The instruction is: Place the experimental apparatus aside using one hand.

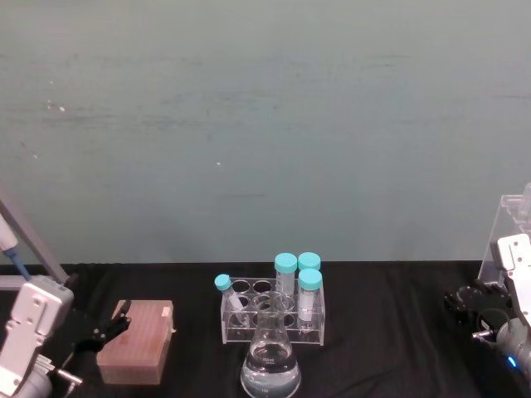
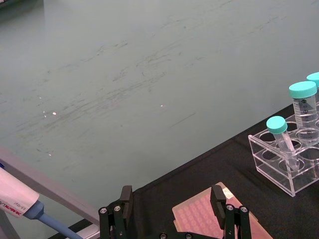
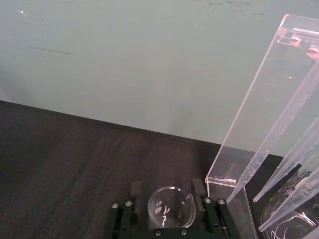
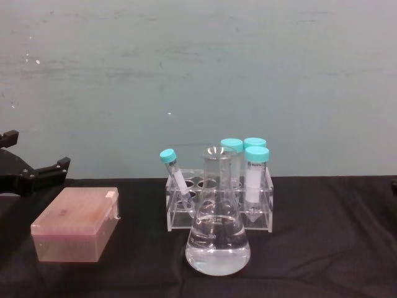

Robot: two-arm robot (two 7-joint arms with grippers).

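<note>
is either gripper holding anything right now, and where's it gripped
The right gripper holds the small glass beaker, apparently clamped by its side walls. The left gripper is open and holds nothing.

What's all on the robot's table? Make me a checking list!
Surface: black-covered table.
Job's things: conical flask holding clear liquid, centre front; acrylic stand and small beaker at the right.
Clutter: tube rack with four teal-capped tubes behind the flask; pink box at left; pipette at far left.
Grippers: left gripper open, beside the pink box; right gripper at the beaker.
Cables: nothing seen.
Surroundings: plain teal wall.
</note>
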